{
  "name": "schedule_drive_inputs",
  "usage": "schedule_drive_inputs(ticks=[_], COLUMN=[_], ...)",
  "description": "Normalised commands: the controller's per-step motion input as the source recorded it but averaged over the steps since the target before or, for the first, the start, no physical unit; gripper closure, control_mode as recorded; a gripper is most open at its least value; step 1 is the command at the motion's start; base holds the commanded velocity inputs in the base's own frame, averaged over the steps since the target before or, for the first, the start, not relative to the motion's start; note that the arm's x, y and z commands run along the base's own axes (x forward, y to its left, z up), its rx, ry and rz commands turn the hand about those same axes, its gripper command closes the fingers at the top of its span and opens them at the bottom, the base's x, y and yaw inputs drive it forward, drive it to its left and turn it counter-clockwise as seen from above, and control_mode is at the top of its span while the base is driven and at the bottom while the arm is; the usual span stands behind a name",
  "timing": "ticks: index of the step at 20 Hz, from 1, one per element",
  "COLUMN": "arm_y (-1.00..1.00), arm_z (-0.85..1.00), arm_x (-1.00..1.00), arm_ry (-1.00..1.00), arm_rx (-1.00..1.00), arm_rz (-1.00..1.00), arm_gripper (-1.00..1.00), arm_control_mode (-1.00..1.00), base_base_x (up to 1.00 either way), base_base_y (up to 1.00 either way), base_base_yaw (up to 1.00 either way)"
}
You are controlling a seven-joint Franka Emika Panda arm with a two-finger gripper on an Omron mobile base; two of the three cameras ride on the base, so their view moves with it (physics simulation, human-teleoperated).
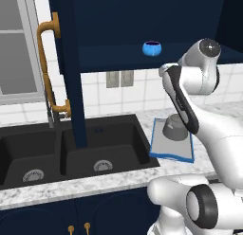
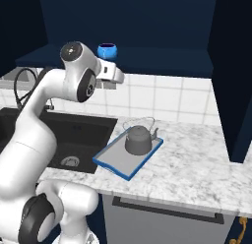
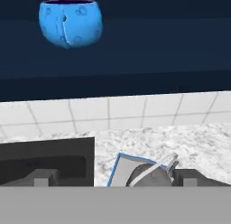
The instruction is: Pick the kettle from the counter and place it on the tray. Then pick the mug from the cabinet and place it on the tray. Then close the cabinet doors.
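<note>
Gripper (image 3: 115, 177) is riding with its jaws spread wide and carrying nothing, its two dark tips showing low in the hand view with the kettle (image 2: 139, 139) between and beyond them. That kettle is already sitting on the tray (image 2: 112, 164), toward the far end, so the first part of the job looks done and the step in hand is, by my reading, the reach for the mug (image 3: 70, 23). The mug is resting on the shelf (image 2: 162, 58) inside the open cabinet (image 1: 118, 21), near the shelf's front lip, above the hand and somewhat off to one side of its line. To do this well the hand is needing to rise level with the mug's round body and come in square from the front, jaws kept wide until they are straddling it; its little handle is too small to make out, so a grip across the body seems safest. The shelf lip below and the cabinet roof above are leaving plenty of height. One open door (image 1: 71, 68), with its brass handle (image 1: 50, 68), is hanging out over the sink (image 1: 71, 151), well clear of the arm. On the tray, the bare near half by the counter (image 2: 197, 159) edge is offering room for the mug.
</note>
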Motion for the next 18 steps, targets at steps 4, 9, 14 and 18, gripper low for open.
schedule_drive_inputs(ticks=[4,9,14,18], arm_y=[0.16,0.30,0.38,0.13], arm_z=[0.63,0.23,0.16,0.00], arm_x=[0.04,0.32,0.46,0.55], arm_ry=[0.00,-0.14,-0.06,0.17], arm_rx=[0.00,0.00,-0.01,0.00], arm_rz=[0.06,0.03,0.00,0.00], arm_gripper=[-1.00,-1.00,-1.00,-1.00], arm_control_mode=[-1.00,-1.00,-1.00,-1.00], base_base_x=[0.00,0.00,0.00,0.00], base_base_y=[0.00,0.00,0.00,0.00], base_base_yaw=[0.00,0.00,0.00,0.00])
